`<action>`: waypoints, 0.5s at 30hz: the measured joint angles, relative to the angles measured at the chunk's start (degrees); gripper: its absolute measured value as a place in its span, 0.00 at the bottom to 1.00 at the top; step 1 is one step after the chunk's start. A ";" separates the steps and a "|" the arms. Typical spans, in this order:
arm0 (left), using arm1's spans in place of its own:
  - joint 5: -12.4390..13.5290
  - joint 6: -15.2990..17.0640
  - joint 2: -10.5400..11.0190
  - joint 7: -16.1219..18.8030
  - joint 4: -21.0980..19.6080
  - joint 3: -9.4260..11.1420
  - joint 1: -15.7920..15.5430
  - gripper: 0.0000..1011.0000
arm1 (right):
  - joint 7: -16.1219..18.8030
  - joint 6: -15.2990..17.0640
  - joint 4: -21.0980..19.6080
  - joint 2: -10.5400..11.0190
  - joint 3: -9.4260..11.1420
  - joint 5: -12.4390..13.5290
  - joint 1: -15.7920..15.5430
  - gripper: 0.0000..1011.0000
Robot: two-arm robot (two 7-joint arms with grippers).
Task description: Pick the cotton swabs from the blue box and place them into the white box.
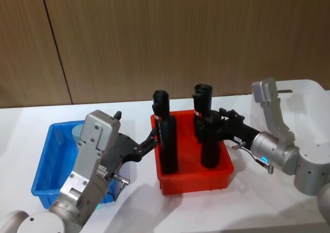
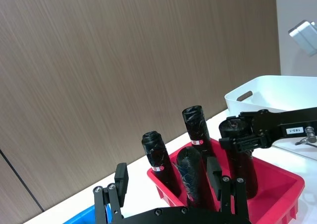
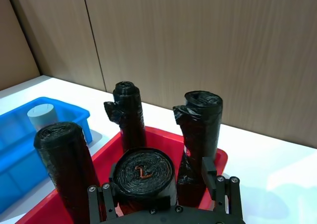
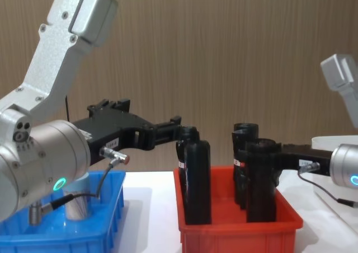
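**Both grippers at the red bin – swab jar alone in the blue box**

Starting nearest, on the left: look at the left gripper, stretched rightward off a big silver arm and stopping just at the left wall of the red bin. Fingers spread wide, gripping nothing. Pointed at the near-left black roll, just beside it; cannot tell from any view whether touching.

Under and behind that arm, find the blue box, sitting on the white table well to the left of the red bin. Inside it, near the middle of the far side, spot the cotton swabs – one small jar with a pale blue-grey lid, standing upright, untouched by either gripper.

Over to the middle now: four tall black rolls upright in the red bin, two near, two far. On the near-right roll, catch the right gripper, come in from the right at the height of the roll's top. Fingers set wide on either side of that roll, with a sliver of gap on one side in the right wrist view, so straddling rather than clearly squeezing.

Behind those, note the two far rolls, their crumpled tops poking above the near pair.

Farthest back on the right, see the white box, standing past the right arm, well apart from the blue box, with the red bin between the two. Beyond everything, just the brown wood-panel wall.
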 joint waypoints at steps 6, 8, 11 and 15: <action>0.00 0.00 0.00 0.00 0.00 0.00 0.00 0.99 | 0.68 -0.54 2.17 -0.71 -0.61 -0.12 1.37 0.94; 0.00 0.00 0.00 0.00 0.00 0.00 0.00 0.99 | 0.93 -0.73 2.96 -0.98 -0.84 -0.18 1.86 0.90; 0.00 0.00 0.00 0.00 0.00 0.00 0.00 0.99 | 1.25 -1.02 3.86 -1.29 -1.09 -0.23 2.41 0.80; 0.00 0.00 0.00 0.00 0.00 0.00 0.00 0.99 | 1.38 -1.26 4.61 -1.50 -1.28 -0.26 2.87 0.70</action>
